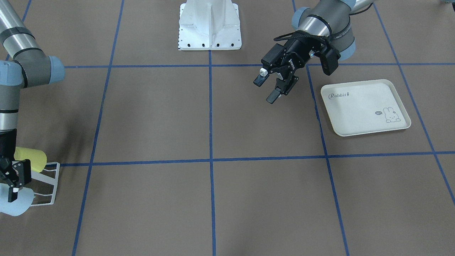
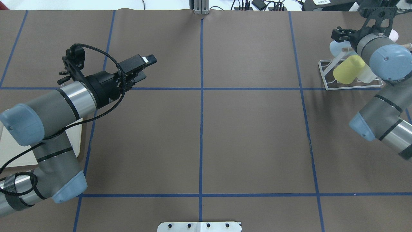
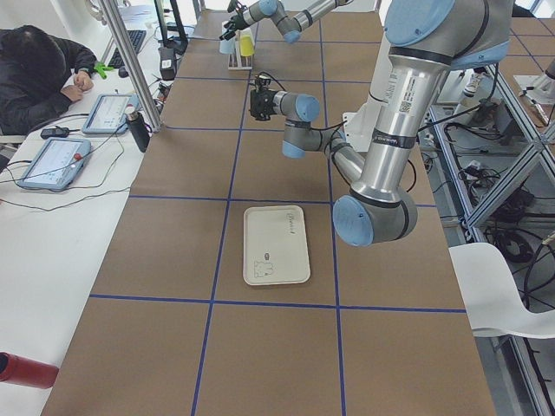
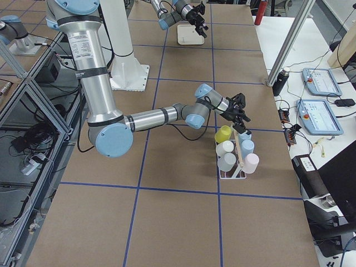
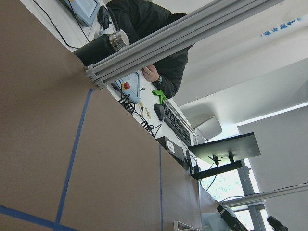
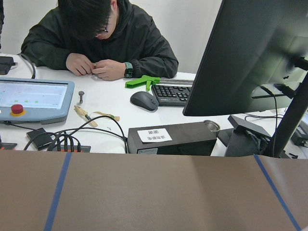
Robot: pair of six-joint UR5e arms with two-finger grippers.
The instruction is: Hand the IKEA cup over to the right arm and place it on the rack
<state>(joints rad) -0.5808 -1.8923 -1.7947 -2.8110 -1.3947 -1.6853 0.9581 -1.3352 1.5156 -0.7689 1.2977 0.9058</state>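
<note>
My right gripper (image 1: 18, 181) is open just over the white wire rack (image 1: 46, 185) at the table's far right corner (image 2: 325, 69). A light-blue cup (image 1: 14, 206) rests on the rack right under its lower finger, not between the fingers; this cup also shows in the overhead view (image 2: 336, 48). A yellow cup (image 1: 32, 158) lies on the rack beside it. In the right side view the rack (image 4: 233, 173) carries several cups and the gripper (image 4: 240, 110) hovers above them. My left gripper (image 1: 270, 87) is open and empty above the table, far from the rack (image 2: 141, 67).
A cream rabbit-print tray (image 1: 366, 106) lies on the table near my left arm. The white robot base (image 1: 209, 25) stands at the table's near edge. Operators' desks with tablets and a person (image 3: 35, 78) line the far side.
</note>
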